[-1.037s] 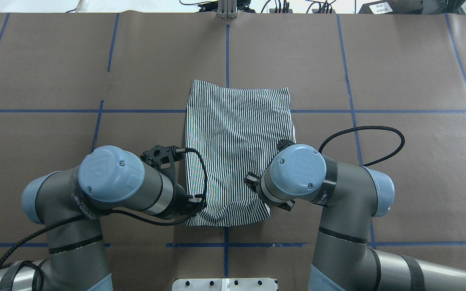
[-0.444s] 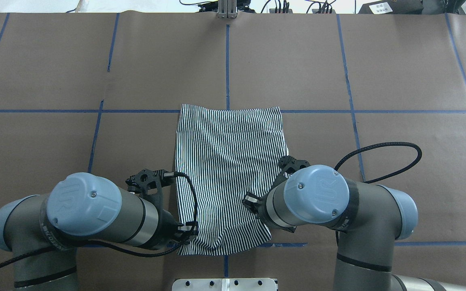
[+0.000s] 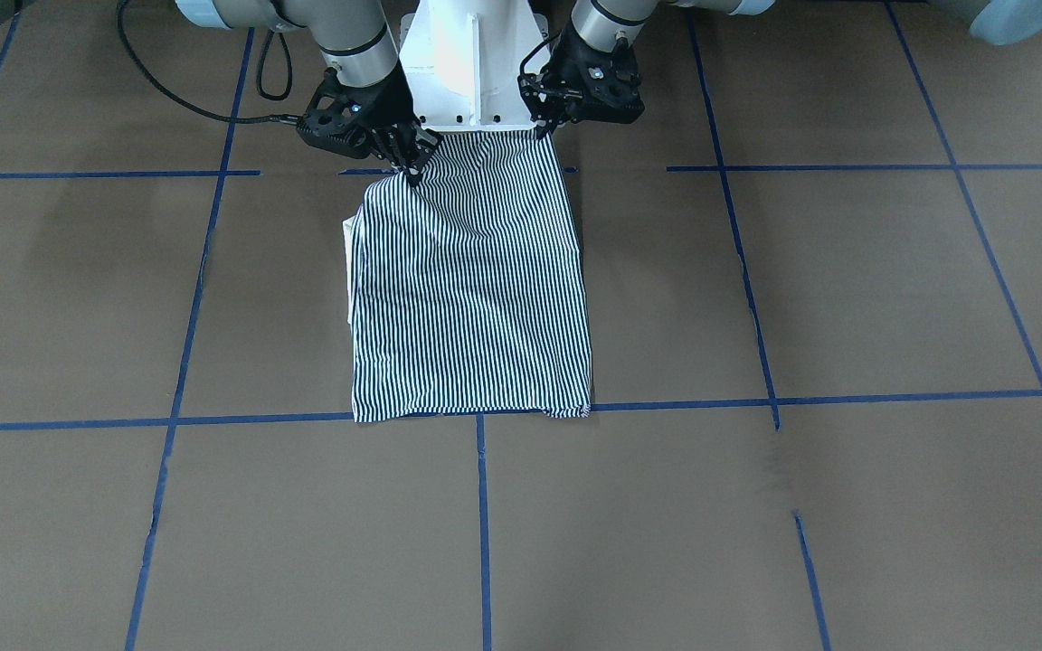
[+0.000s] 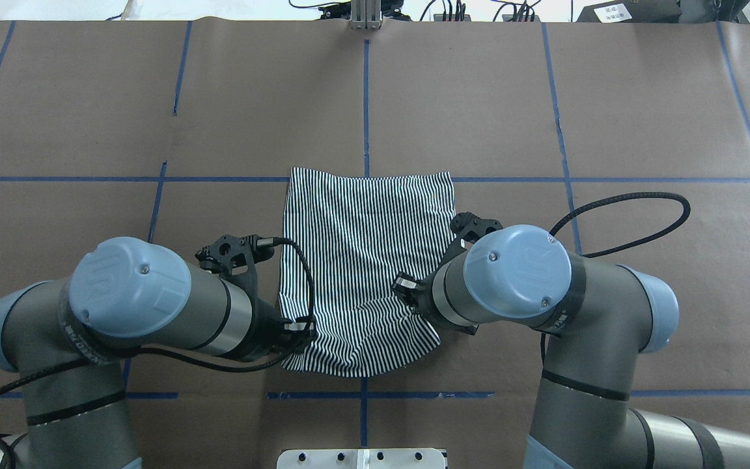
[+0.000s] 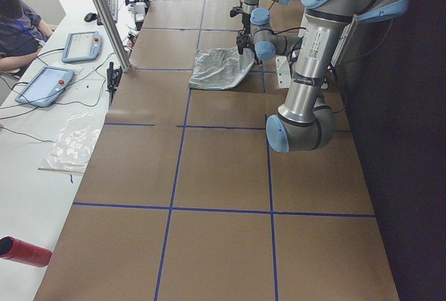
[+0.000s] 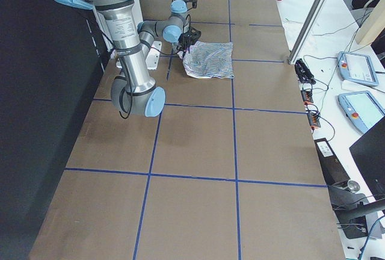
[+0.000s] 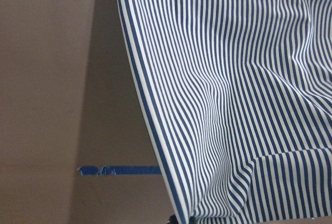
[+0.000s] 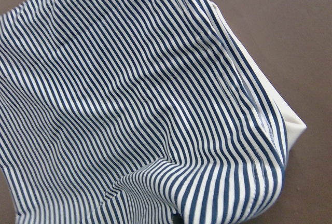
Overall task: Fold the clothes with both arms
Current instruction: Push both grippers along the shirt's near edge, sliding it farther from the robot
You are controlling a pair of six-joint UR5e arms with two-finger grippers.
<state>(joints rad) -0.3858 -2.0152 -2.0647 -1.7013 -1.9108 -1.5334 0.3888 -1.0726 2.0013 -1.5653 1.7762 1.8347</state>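
The striped polo shirt point(image 4: 365, 247) lies folded into a rectangle on the brown table, stripes up; it also shows in the front view point(image 3: 471, 289). A bit of white collar point(image 3: 348, 244) sticks out on its right-arm side. My left gripper point(image 3: 544, 128) is shut on the shirt's near corner on its side, and my right gripper point(image 3: 413, 171) is shut on the other near corner. Both hold the near edge slightly raised, so the cloth sags between them. In the overhead view both grippers are partly hidden under the wrists. The wrist views show mostly hanging striped cloth point(image 7: 233, 79) point(image 8: 129, 89).
The white pedestal base point(image 3: 471, 63) stands just behind the shirt's near edge. Blue tape lines point(image 4: 365, 98) divide the brown table. A metal post point(image 4: 365, 13) stands at the far edge. Tablets point(image 5: 42, 85) and an operator sit beyond the table.
Both arms first dragged the shirt toward the robot. Since then the held near edge has lifted and moved back away from the robot, while the far edge stayed put.
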